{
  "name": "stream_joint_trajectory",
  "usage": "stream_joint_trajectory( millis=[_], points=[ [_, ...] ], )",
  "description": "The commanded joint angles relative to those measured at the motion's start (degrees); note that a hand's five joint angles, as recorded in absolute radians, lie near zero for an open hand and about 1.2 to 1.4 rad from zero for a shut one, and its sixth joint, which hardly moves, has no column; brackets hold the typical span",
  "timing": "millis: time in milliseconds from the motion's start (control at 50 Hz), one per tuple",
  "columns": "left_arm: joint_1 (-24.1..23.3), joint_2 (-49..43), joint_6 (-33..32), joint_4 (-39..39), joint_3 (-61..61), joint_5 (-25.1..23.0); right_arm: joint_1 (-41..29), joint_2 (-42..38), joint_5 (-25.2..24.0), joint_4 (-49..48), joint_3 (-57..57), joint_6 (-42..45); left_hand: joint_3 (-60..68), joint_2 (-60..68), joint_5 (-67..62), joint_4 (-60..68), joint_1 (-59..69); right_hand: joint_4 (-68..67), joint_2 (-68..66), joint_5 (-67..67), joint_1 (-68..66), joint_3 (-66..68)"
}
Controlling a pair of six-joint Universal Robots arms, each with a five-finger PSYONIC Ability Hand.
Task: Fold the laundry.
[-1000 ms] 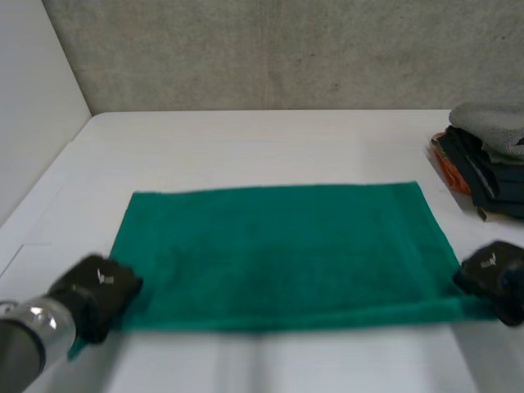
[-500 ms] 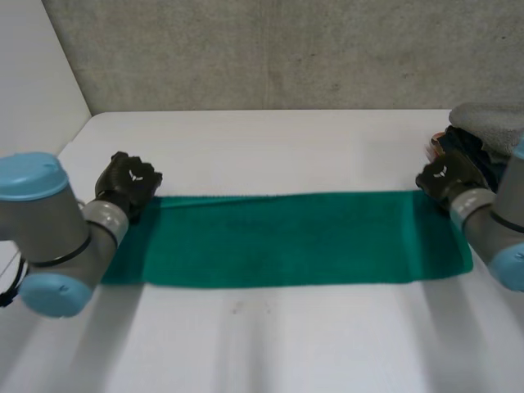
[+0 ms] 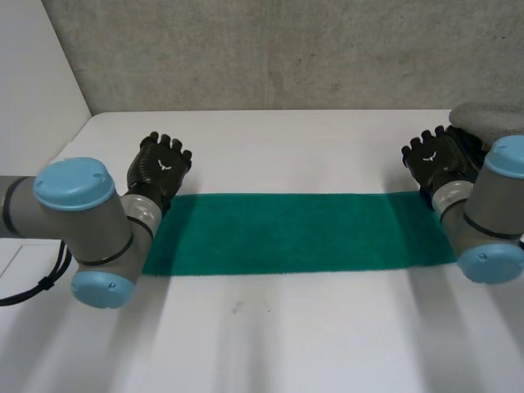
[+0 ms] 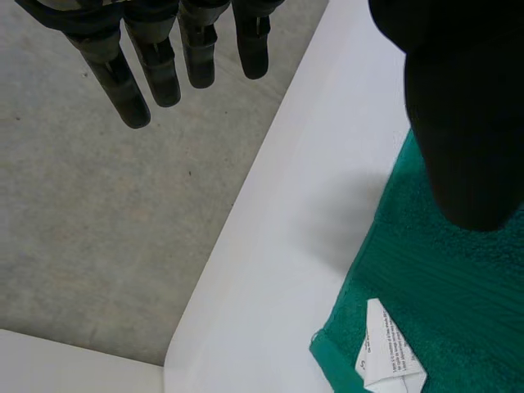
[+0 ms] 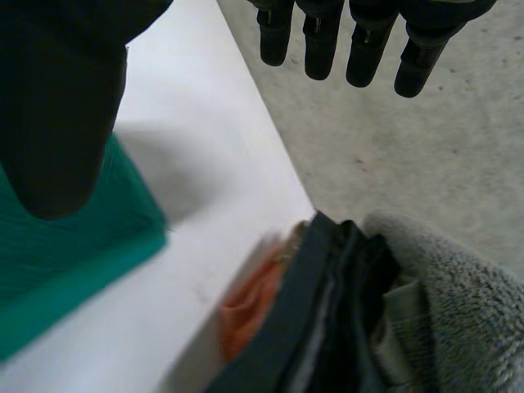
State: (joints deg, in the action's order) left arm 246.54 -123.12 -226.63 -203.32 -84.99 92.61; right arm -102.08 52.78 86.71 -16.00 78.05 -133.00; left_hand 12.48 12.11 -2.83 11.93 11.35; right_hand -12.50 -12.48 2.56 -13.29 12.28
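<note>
Towel (image 3: 299,233): You see a green terry cloth lying flat as one long, narrow band across the middle of the table. Its long edges are straight and parallel and its nap is finely ribbed.
Tag (image 4: 391,354): A small white printed label sticks out at the towel's left-end corner.
Left hand (image 3: 161,168): The fingers are straight and spread and grip nothing. It sits just beyond the far left corner, with its thumb (image 4: 458,123) above the cloth.
Right hand (image 3: 438,160): The fingers (image 5: 368,41) are likewise straight and apart, holding nothing. It sits just beyond the far right corner, close beside the pile.
Pile (image 5: 352,327): Folded clothes are stacked at the table's far right edge. A grey fleecy piece lies on top, over dark flat layers and an orange one.
Table (image 3: 286,344): The top is smooth and white. You have broad bare room in front of the towel and a narrower strip behind it.
Wall (image 3: 286,49): Rough grey concrete closes the far side.
Arms (image 3: 78,221): Each wrist overhangs one end of the towel.
</note>
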Motion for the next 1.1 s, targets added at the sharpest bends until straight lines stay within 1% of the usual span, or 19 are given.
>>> stream_joint_trajectory(
  millis=[20,140,300,340,360,380,460,500,540,560,640,700,740,760,860,920,1000,1040,1100],
  points=[
    [0.52,7.36,4.61,-0.06,-7.73,-0.14,5.29,8.29,-10.05,11.24,9.73,-7.79,-1.09,-0.72,1.44,-0.54,0.04,2.50,2.48,-2.56,3.29,-2.28],
    [0.95,10.35,12.25,0.03,-12.30,-0.50,11.55,8.56,-14.90,12.93,13.79,-7.97,-0.59,-0.22,0.93,-0.03,0.55,-7.66,-7.68,7.60,-6.87,7.89],
    [1.13,10.18,13.50,-0.06,-12.92,-0.50,12.17,7.25,-15.08,12.40,14.06,-7.62,-0.59,-0.22,0.93,-0.03,0.55,-14.71,-14.73,14.65,-13.92,14.94],
    [1.13,10.18,13.58,0.03,-12.92,-0.50,12.26,6.19,-15.08,12.22,13.62,-7.62,-0.59,-0.22,0.93,-0.03,0.55,-37.83,-37.85,37.77,-37.04,38.05],
    [1.13,10.18,13.58,-0.05,-13.01,-0.50,12.35,6.02,-15.00,12.05,13.44,-7.54,-0.59,-0.22,0.93,-0.03,0.55,-57.93,-57.95,57.87,-57.14,58.16],
    [1.05,10.18,13.58,0.03,-13.01,-0.50,12.43,6.02,-14.73,11.87,13.35,-7.53,-0.59,-0.22,0.93,-0.03,0.55,-67.40,-67.42,67.34,-66.61,67.63],
    [1.04,10.53,13.58,0.03,-13.19,-0.41,13.92,6.72,-11.05,9.59,14.14,-6.40,-0.59,-0.22,0.93,-0.03,0.55,-67.50,-67.52,67.44,-66.71,67.72],
    [1.04,11.14,13.58,0.21,-13.19,-0.32,15.16,8.64,-7.71,7.31,15.63,-4.20,-0.59,-0.22,0.93,-0.03,0.55,-67.50,-67.52,67.44,-66.71,67.72],
    [1.04,12.28,13.67,0.30,-13.45,-0.32,16.38,11.01,-5.95,6.69,16.95,-1.31,-0.42,-0.05,0.76,0.14,0.72,-67.50,-67.52,67.44,-66.71,67.72],
    [1.04,12.63,13.67,0.30,-13.62,-0.41,18.65,12.94,-4.90,6.69,18.09,2.97,-0.59,-0.21,0.93,-0.03,0.55,-67.50,-67.52,67.44,-66.71,67.72],
    [1.13,13.87,13.85,0.30,-14.24,-0.41,24.28,14.63,-3.66,6.07,19.59,14.31,-0.59,-0.22,0.93,-0.03,0.55,-67.50,-67.52,67.44,-66.71,67.72],
    [1.13,14.40,13.85,0.38,-14.77,-0.41,26.14,14.80,-2.96,5.90,18.72,19.52,-0.59,-0.22,0.93,-0.03,0.55,-67.50,-67.52,67.44,-66.71,67.72],
    [1.22,14.57,13.85,0.38,-15.20,-0.41,25.54,15.07,-2.25,5.72,18.63,19.80,-0.59,-0.22,0.93,-0.03,0.55,-67.50,-67.52,67.44,-66.71,67.72],
    [1.22,14.75,13.85,0.38,-15.47,-0.41,24.84,15.24,-2.08,5.46,18.37,19.54,-0.42,-0.05,0.77,0.13,0.71,-67.50,-67.52,67.44,-66.71,67.72],
    [1.22,15.71,13.93,0.47,-15.65,-0.32,11.42,16.73,-2.60,1.43,15.91,13.76,-0.42,-0.05,0.76,0.14,0.72,-67.50,-67.52,67.44,-66.71,67.72],
    [1.31,16.77,14.02,0.56,-15.73,-0.32,5.16,17.53,-3.65,-2.26,15.64,10.93,-0.08,0.29,0.43,0.47,1.05,-67.50,-67.52,67.44,-66.71,67.72],
    [1.22,18.00,14.11,0.65,-15.82,-0.23,-9.41,17.01,-9.79,-10.34,15.99,9.69,-0.08,0.29,0.43,0.47,1.05,-67.50,-67.52,67.44,-66.71,67.72],
    [1.13,18.70,14.28,0.56,-16.26,-0.23,-13.73,16.04,-11.82,-12.20,15.90,9.87,-0.08,0.29,0.43,0.47,1.05,-67.50,-67.52,67.44,-66.71,67.72],
    [1.05,19.05,14.81,0.56,-16.35,-0.32,-21.91,10.69,-15.69,-15.54,14.85,10.39,-0.08,0.29,0.43,0.47,1.05,-67.50,-67.52,67.44,-66.71,67.72]
  ],
)
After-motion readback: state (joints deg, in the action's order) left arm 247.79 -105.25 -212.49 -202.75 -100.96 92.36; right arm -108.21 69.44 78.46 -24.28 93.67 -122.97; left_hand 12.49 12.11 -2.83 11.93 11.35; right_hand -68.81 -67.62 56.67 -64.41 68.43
